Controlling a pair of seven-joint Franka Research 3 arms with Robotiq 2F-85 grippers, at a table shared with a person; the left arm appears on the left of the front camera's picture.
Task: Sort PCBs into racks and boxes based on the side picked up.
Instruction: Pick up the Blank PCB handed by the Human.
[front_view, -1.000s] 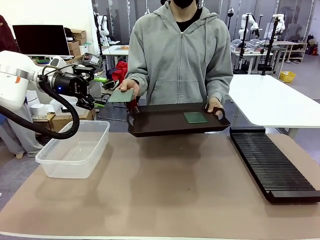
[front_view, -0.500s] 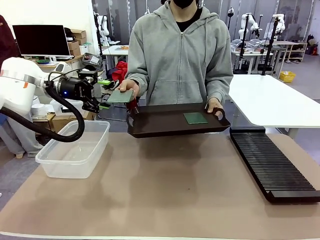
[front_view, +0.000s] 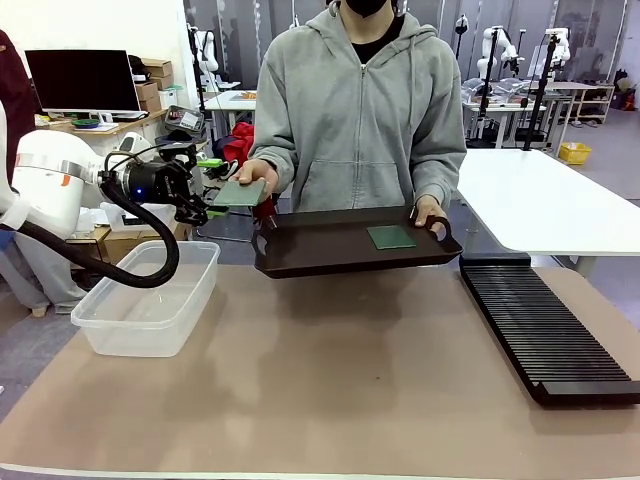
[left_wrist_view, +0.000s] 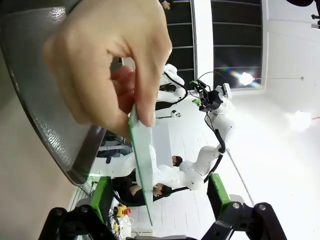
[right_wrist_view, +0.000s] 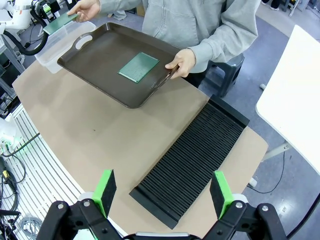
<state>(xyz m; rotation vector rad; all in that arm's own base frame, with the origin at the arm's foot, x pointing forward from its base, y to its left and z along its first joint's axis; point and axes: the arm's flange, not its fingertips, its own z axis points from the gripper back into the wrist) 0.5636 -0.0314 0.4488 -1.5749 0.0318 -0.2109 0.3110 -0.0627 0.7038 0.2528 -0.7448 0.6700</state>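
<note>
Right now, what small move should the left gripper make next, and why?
Probably close the left gripper on the PCB. The board stands edge-on between its green pads, which are clear of it on both sides, and the person's hand holds its far end.

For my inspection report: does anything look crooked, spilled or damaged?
Nothing stands out. One PCB lies flat on the tray; the other PCB is in the person's hand, between the open jaws of the left gripper; rack and box sit straight.
</note>
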